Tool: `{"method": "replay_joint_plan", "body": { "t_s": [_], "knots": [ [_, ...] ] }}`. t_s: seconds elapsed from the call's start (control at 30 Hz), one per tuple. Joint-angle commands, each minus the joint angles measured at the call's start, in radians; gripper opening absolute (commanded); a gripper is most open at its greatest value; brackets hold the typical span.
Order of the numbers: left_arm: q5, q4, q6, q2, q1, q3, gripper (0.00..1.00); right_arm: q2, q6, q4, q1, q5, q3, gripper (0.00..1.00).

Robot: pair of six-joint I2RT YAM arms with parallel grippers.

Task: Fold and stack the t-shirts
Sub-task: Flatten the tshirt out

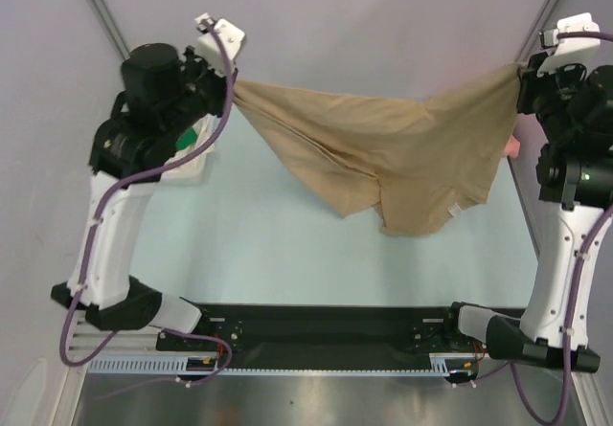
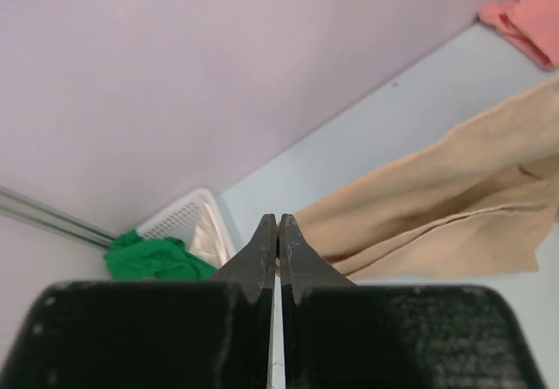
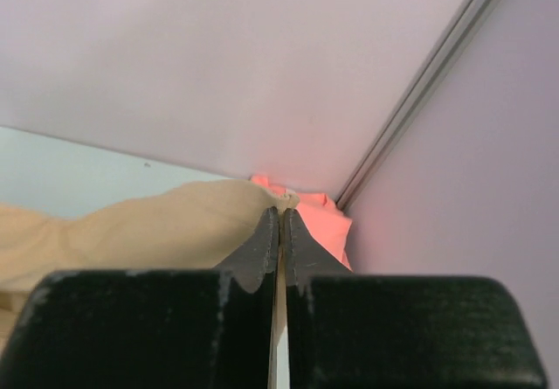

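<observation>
Pale lilac walls close in a light blue-green table (image 1: 287, 244) on three sides, with a metal rail (image 3: 419, 92) running up the far right corner. Stretched between the two pincers, the tan t-shirt (image 1: 383, 158) hangs in the air above the far half of the table. Its upper edge sags in a shallow curve from one grip to the other, and the bulk droops in folds toward the middle and right.

The left gripper (image 1: 233, 79) is clamped on the shirt's left end. In the left wrist view its two black fingers (image 2: 262, 258) are pressed together, with tan cloth streaming away just to the right of the tips. The right gripper (image 1: 522, 77) pinches the shirt's right end. In the right wrist view its fingers are likewise closed, and a bunched tan corner sits right at the tips.

Both arms rise from their bases at the near edge and reach up and outward, one on each side. Each wrist is turned inward toward the shirt, and purple cables loop along the white links.

Below the left arm, a white plastic lattice basket (image 2: 188, 214) sits at the far left of the table, with the bright green t-shirt (image 2: 153, 258) draped at its edge. The salmon pink t-shirt (image 2: 524, 17) lies crumpled in the far right corner against the wall, just behind the right gripper. A black base plate (image 1: 326, 325) spans the near edge between the two arm mounts
</observation>
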Motion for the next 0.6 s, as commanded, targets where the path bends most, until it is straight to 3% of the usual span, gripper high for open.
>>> {"method": "replay_joint_plan", "body": {
  "t_s": [0.0, 0.1, 0.3, 0.57],
  "knots": [
    [0.007, -0.010, 0.118, -0.087, -0.006, 0.007, 0.01, -0.116, 0.004, 0.019, -0.004, -0.016, 0.021, 0.00],
    [0.059, -0.057, 0.172, -0.151, -0.006, -0.024, 0.00, -0.167, 0.049, -0.002, -0.004, 0.019, 0.019, 0.00],
    [0.013, -0.048, 0.180, -0.259, -0.004, -0.085, 0.00, -0.256, 0.090, -0.137, -0.004, 0.034, 0.015, 0.00],
    [-0.117, 0.047, 0.198, -0.391, -0.006, -0.415, 0.01, -0.244, 0.150, -0.091, -0.004, 0.154, -0.045, 0.00]
  ]
}}
